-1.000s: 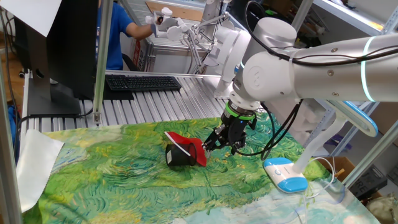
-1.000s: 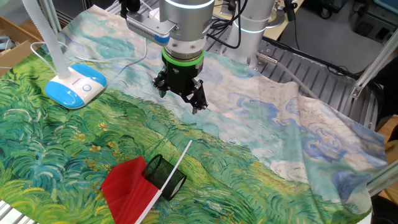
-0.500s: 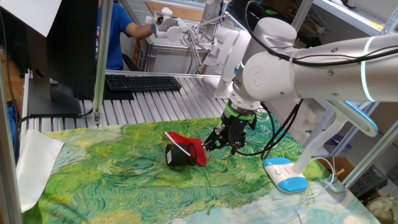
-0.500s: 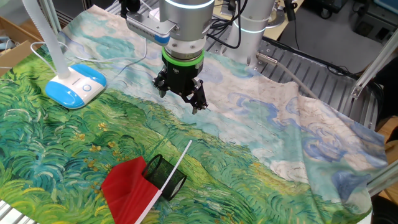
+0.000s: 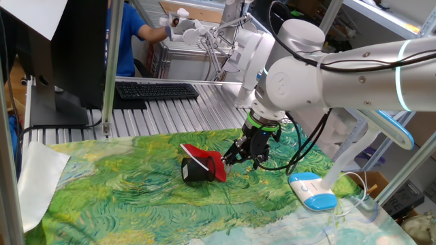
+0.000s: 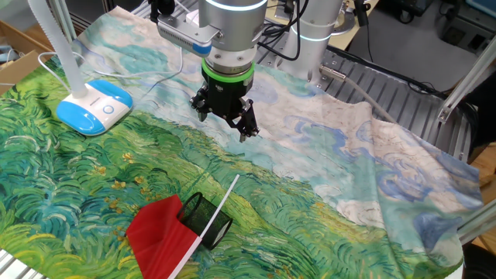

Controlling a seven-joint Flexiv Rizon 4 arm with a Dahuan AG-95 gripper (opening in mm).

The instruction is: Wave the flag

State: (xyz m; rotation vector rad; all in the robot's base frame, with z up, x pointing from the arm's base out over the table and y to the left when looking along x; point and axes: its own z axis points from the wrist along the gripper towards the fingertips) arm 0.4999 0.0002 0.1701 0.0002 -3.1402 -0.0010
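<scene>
The flag lies flat on the painted tablecloth. Its red cloth (image 6: 159,236) is spread out, and its thin pale stick (image 6: 222,201) runs across a dark mesh cup (image 6: 206,219) that lies on its side. In the one fixed view the flag (image 5: 208,159) drapes over the cup (image 5: 195,171). My gripper (image 6: 224,122) hangs open and empty a little above the cloth, near the stick's free end. In the one fixed view the gripper (image 5: 244,158) is just to the right of the flag and does not touch it.
A blue and white lamp base (image 6: 97,107) with a cable sits on the cloth beside the arm; it also shows in the one fixed view (image 5: 312,191). A keyboard (image 5: 157,90), a monitor (image 5: 65,54) and a person in blue (image 5: 128,37) are behind the table.
</scene>
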